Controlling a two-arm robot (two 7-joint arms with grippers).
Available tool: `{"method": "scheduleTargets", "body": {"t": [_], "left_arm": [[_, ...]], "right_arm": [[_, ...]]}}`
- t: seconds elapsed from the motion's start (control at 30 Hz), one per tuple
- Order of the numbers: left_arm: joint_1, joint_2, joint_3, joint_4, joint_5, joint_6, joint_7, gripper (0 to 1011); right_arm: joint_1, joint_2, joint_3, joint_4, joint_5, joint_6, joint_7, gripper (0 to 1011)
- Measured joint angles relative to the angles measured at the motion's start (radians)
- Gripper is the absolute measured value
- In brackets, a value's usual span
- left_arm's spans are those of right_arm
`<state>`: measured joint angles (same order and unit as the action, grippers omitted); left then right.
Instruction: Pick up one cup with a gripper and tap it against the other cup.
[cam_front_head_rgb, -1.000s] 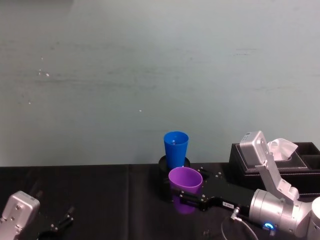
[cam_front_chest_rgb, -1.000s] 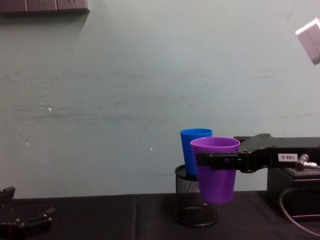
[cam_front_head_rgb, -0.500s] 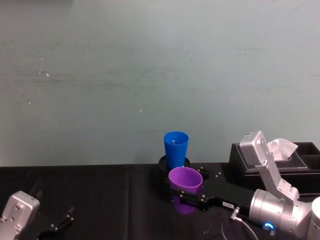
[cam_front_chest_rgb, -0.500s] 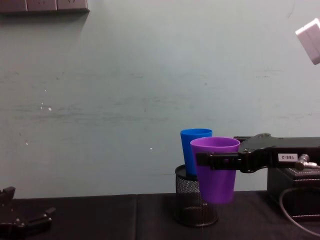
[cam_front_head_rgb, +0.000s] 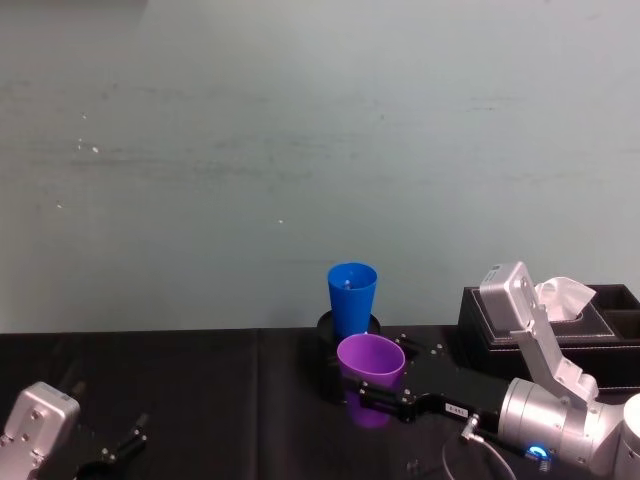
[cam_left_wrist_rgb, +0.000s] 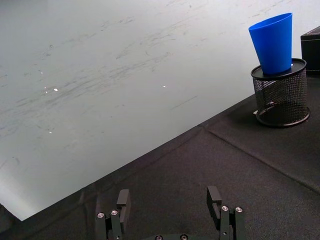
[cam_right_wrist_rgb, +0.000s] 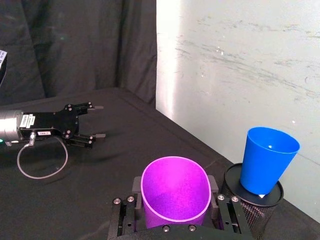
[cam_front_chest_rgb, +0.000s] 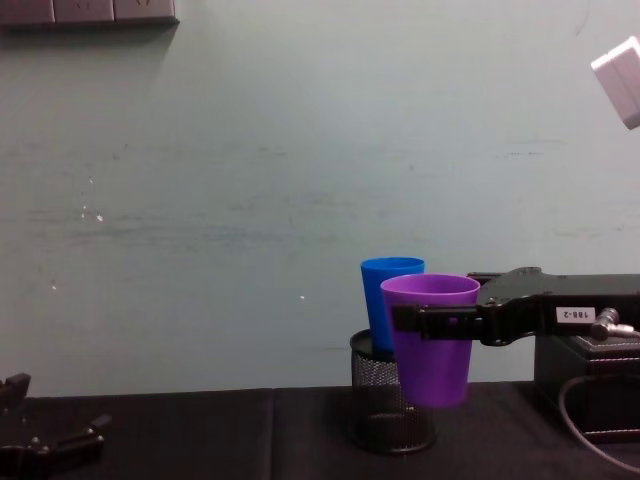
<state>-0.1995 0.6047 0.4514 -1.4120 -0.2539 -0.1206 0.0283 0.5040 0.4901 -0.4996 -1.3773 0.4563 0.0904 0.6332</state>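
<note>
Little has moved over the last second: the right gripper (cam_front_chest_rgb: 415, 321) holds the same pose, and in the head view the left arm's wrist has stayed in place in the lower corner; the right gripper's two fingers (cam_right_wrist_rgb: 214, 187) are clamped on opposite sides of the purple cup (cam_front_chest_rgb: 432, 350) just below its rim; held that way the cup stays upright, mouth up, clear of the black table (cam_front_head_rgb: 200, 390), with its far wall bare, which I judge is the side meant to strike; just beyond it the blue cup (cam_front_head_rgb: 351, 295) stands upright in a black mesh pen holder (cam_left_wrist_rgb: 280, 97), which lifts it so both rims sit at nearly one height; the chest view overlaps the cups, but the right wrist view shows a gap between them, so they are near and not touching; the tap itself looks not yet made, and a short push forward should do it; a hard knock might tip the blue cup in its holder; the left gripper (cam_left_wrist_rgb: 168, 197) rests low on the robot's left with fingers spread, holding nothing, well apart from both cups.
</note>
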Motion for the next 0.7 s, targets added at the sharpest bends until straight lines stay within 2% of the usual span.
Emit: {"method": "scheduleTargets", "body": {"t": [0.43, 0.7], "left_arm": [[0.000, 0.000, 0.000, 0.000, 0.000, 0.000, 0.000, 1000], [0.000, 0.000, 0.000, 0.000, 0.000, 0.000, 0.000, 1000]], "right_arm": [[0.000, 0.000, -0.001, 0.001, 0.001, -0.001, 0.000, 733], [0.029, -0.021, -0.009, 0.054, 0.021, -0.010, 0.010, 733]]}}
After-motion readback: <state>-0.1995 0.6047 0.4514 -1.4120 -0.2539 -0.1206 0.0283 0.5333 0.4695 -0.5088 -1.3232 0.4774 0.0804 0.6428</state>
